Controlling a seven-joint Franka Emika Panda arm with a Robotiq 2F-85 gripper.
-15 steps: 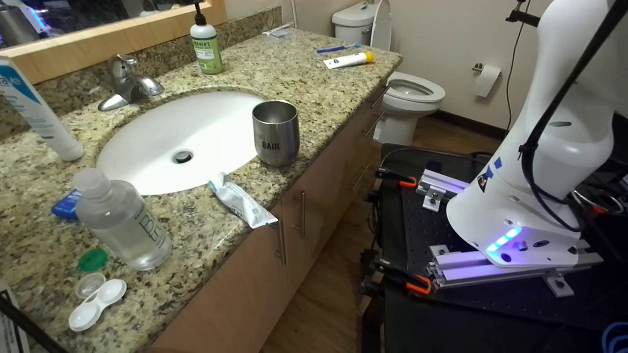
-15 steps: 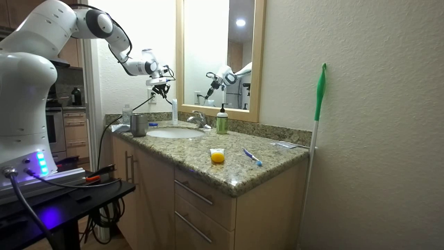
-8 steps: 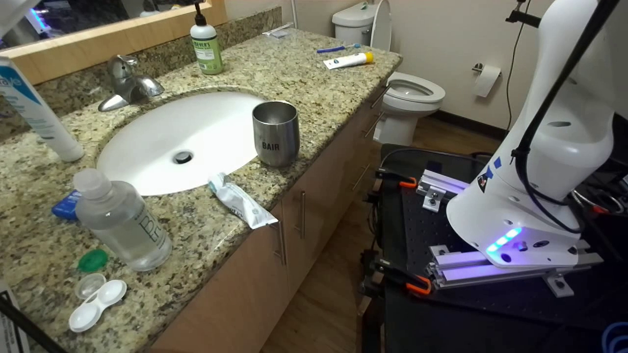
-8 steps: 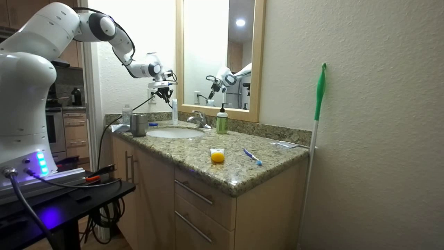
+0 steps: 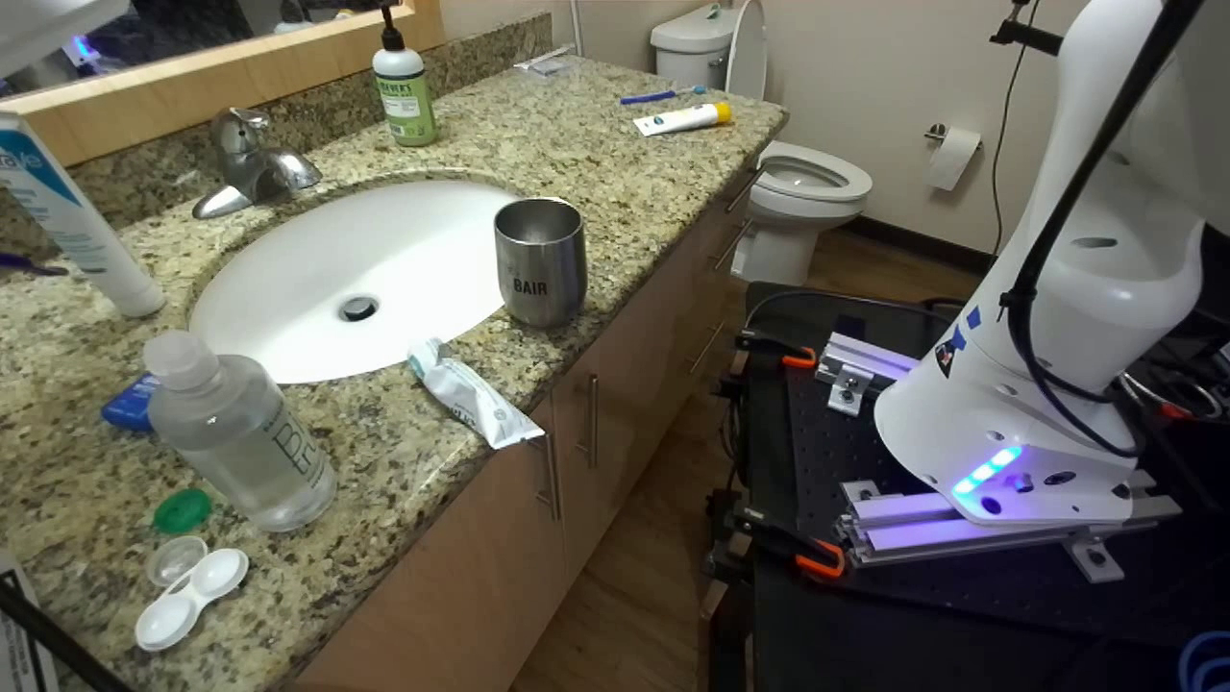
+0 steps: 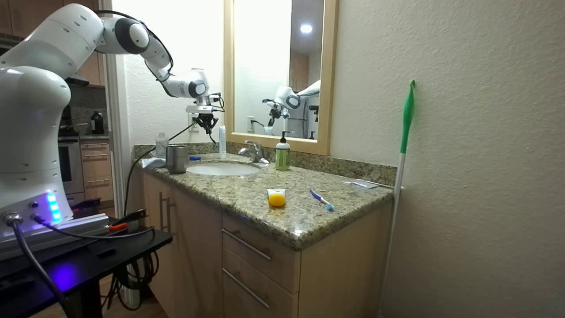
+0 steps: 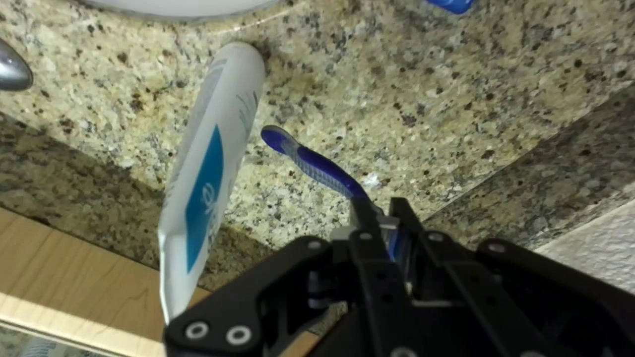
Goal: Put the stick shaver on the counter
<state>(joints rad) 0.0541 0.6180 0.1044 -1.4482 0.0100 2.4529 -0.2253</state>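
Note:
My gripper point(image 7: 379, 205) is shut on the blue stick shaver point(image 7: 322, 166). The shaver's dark blue and grey handle sticks out past the fingertips, and its other end lies between the fingers, mostly hidden. The gripper point(image 6: 209, 129) is above the far end of the speckled tan counter point(image 6: 247, 185), fingers pointing down. The shaver shows as a thin dark stick point(image 6: 213, 140) below it. In an exterior view only the handle tip point(image 5: 29, 263) shows at the left edge, with the gripper out of view. The shaver appears held above the counter point(image 7: 446, 74).
A white-and-blue tube point(image 7: 213, 173) stands upright close beside the shaver handle. The faucet point(image 5: 252, 163), sink point(image 5: 288, 288), metal cup point(image 5: 541, 264), clear bottle point(image 5: 240, 432) and blue item point(image 5: 130, 402) are nearby. The mirror frame point(image 7: 84, 277) and backsplash point(image 7: 570, 144) lie behind.
My gripper has lowered toward the counter and tilted to point more straight down, still holding the shaver. The handle tip has entered an exterior view at its left edge.

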